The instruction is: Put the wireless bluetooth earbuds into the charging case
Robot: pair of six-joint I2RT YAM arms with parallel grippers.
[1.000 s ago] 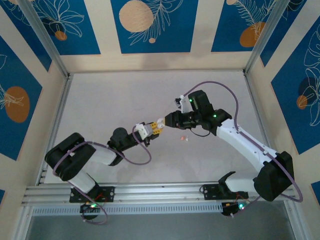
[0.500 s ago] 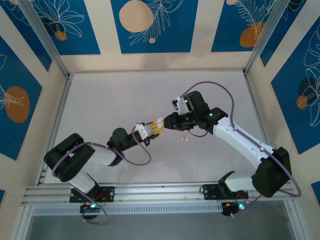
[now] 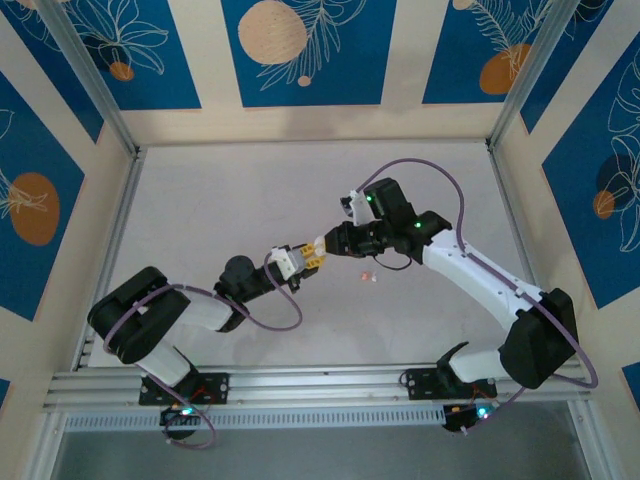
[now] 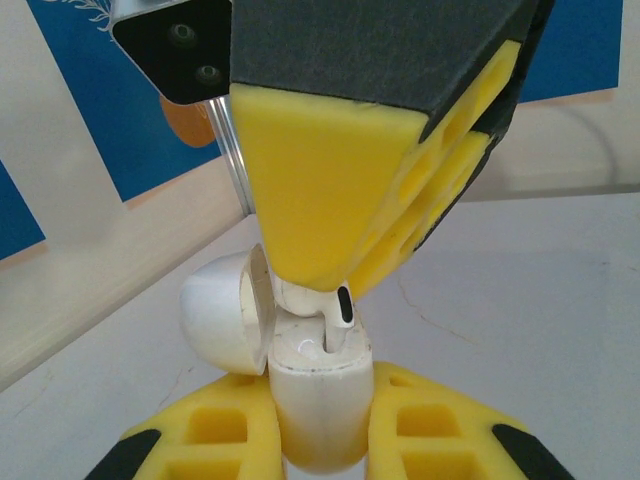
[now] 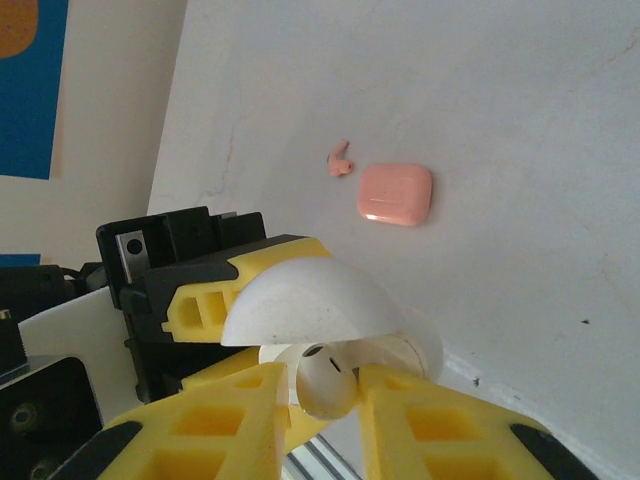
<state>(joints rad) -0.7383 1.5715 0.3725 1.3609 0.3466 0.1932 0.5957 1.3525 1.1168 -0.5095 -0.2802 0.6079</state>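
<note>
Near the middle of the table (image 3: 250, 190), with its arm lying off toward eight o'clock, the left gripper (image 3: 298, 260) was clamped on the white charging case (image 4: 320, 410), one yellow finger on each side of its body. The case stood upright, its lid (image 4: 215, 315) swung open toward ten o'clock. Right over it, at about three o'clock, the right gripper (image 3: 324, 243) pinched the white earbud (image 5: 325, 382) between its fingertips. The earbud sat at the open mouth of the case; how far in, I could not tell. Further right, at about four o'clock from the two grippers, the pink case (image 5: 395, 193) lay shut on the table, clear of both arms. A pink earbud (image 5: 341, 160) lay just beside it at its ten o'clock, not touching.
</note>
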